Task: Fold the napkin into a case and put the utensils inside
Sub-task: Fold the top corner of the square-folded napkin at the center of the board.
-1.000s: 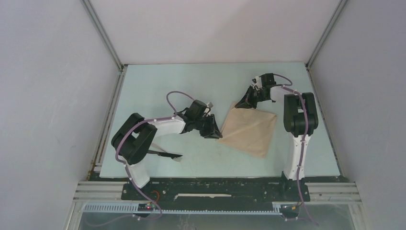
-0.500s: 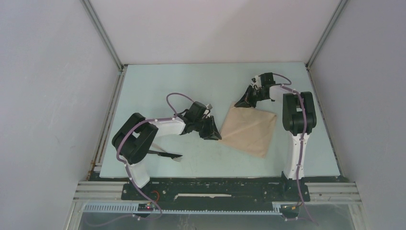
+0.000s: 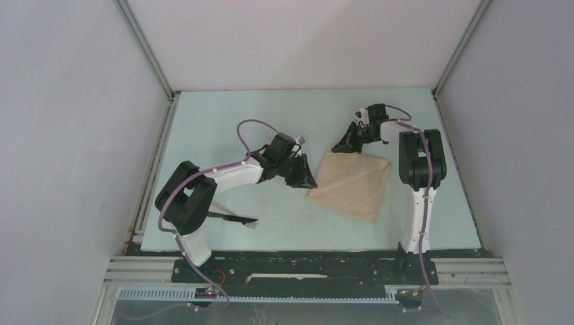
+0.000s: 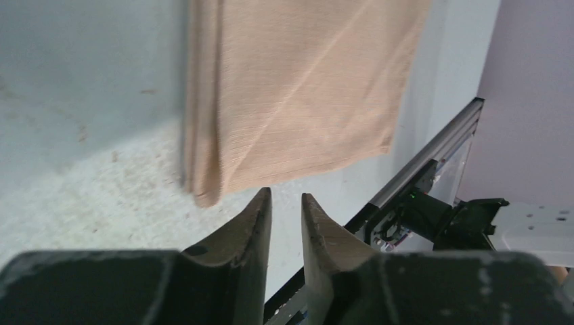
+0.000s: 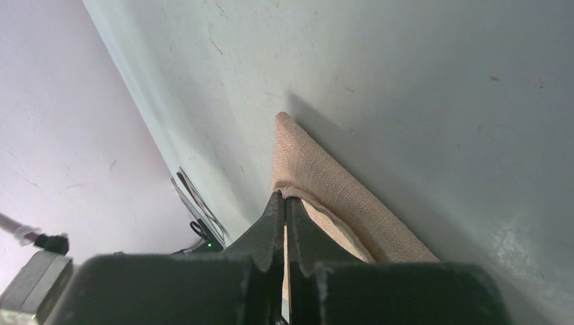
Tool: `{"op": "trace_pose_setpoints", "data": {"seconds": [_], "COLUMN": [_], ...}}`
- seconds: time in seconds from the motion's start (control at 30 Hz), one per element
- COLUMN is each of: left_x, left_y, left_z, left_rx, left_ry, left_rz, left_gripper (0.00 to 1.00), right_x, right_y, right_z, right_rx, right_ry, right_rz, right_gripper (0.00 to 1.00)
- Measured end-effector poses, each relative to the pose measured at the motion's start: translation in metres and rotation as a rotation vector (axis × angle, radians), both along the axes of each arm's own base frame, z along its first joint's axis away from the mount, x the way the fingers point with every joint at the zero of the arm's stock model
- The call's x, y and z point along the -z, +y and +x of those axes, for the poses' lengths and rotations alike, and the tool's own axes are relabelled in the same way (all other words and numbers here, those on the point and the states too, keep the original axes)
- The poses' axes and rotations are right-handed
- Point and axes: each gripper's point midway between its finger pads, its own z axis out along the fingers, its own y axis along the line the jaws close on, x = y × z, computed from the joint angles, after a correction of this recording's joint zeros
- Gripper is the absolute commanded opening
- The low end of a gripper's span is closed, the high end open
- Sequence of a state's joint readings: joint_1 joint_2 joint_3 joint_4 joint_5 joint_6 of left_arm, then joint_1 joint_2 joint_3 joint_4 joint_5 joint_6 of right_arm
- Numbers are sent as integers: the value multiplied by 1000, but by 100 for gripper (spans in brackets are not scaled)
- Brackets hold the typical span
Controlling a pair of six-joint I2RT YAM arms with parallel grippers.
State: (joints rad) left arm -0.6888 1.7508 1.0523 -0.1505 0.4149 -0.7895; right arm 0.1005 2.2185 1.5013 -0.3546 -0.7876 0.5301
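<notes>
Top view: folded napkin (image 3: 352,181) is seen at 3 o'clock on tabletop (image 3: 223,122), utensils (image 3: 237,219) at 7 o'clock.
Left wrist: left hand (image 4: 284,196) slightly parted, empty, beside napkin edge.
Right wrist: right hand (image 5: 284,198) clenched on napkin corner; fold could be dragged open if pulled.
</notes>
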Motion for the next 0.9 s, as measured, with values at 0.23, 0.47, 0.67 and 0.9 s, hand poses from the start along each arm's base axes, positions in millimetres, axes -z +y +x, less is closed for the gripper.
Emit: {"op": "trace_pose_setpoints", "data": {"seconds": [0.23,0.47,0.67,0.9], "left_x": [-3,23,25,37], "left_y": [-20,-16,-14,-11], "left_z": [2,3,6,6], "left_rx": [47,37,27,20], "left_ry": [-8,36,32,43], "left_rz": [-39,3,5,16], "left_gripper": [11,6,5,4], "right_x": [0,0,0,2], "right_y": [0,0,0,0], "right_z": [0,0,0,0], "right_rx": [0,0,0,-1], "right_ry": [0,0,0,5], "right_rz": [0,0,0,0], "right_gripper": [0,0,0,0]}}
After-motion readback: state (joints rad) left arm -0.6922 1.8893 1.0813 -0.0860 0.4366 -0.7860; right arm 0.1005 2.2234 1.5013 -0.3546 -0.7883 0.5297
